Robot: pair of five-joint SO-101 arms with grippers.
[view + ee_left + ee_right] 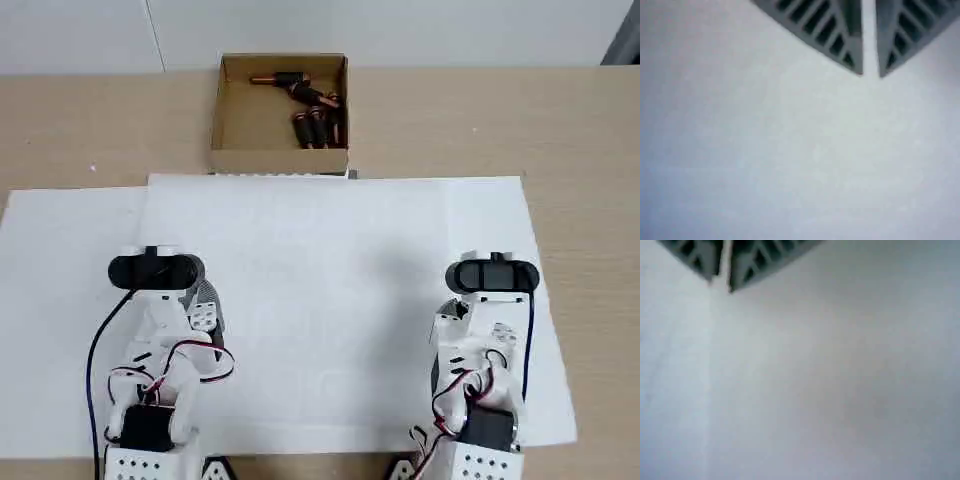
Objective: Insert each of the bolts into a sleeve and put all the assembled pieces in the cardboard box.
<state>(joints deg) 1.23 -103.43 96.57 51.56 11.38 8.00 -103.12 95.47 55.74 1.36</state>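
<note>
we see the box (280, 160) on the far side of the desk (80, 120), just beyond the far edge of the white paper (330, 280). inside it lie the pieces (315, 122), copper-coloured with dark ends. most are bunched toward the box's right side, and one lies crosswise near its far wall. they overlap, so we cannot count them exactly.

the left arm (160, 340) sits folded at the near left of the paper and the right arm (480, 350) at the near right, both well apart from the box.

the left gripper (870, 75) hangs over the paper with its fingers together, a thin slit between the tips. the right gripper (720, 286) looks the same: fingers together above the paper, a narrow slit between them.
</note>
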